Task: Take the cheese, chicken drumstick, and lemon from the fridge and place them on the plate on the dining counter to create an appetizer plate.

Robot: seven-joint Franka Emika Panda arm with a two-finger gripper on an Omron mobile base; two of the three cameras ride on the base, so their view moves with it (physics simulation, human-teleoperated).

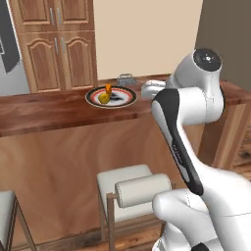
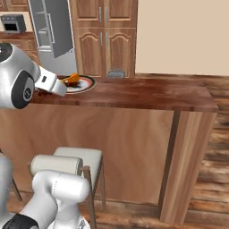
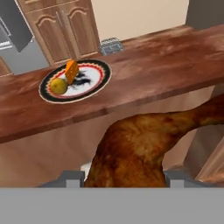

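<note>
Reddish-brown and glistening, the chicken drumstick [image 3: 135, 148] looms across the lower centre of the hand view, its thick end pinched between the robot's jaws and its thin end trailing off to the right edge of the frame. The plate [image 3: 98, 78] sits in the upper left of that view on the dining counter [image 3: 166, 57], a glossy wooden tabletop, and already carries the lemon [image 3: 58, 85] and the cheese [image 3: 71, 71], the orange wedge just beside the fruit. By the look of things, the last of three deliveries is under way: the drumstick is the only item not yet plated, and the next move calls for carrying it forward over the tabletop edge to the bare part of the plate, low enough to let go without knocking the other two. Seen from the left base view, the plate [image 1: 126, 98] lies in the upper middle with lemon [image 1: 104, 98] and cheese [image 1: 108, 88] on it, the white arm rising at right and hiding its own hand. Seen from the right base view, the gripper [image 2: 51, 85] reaches in from the left edge just short of the plate [image 2: 87, 84], and the grey fridge [image 2: 53, 31] stands in the upper left.
</note>
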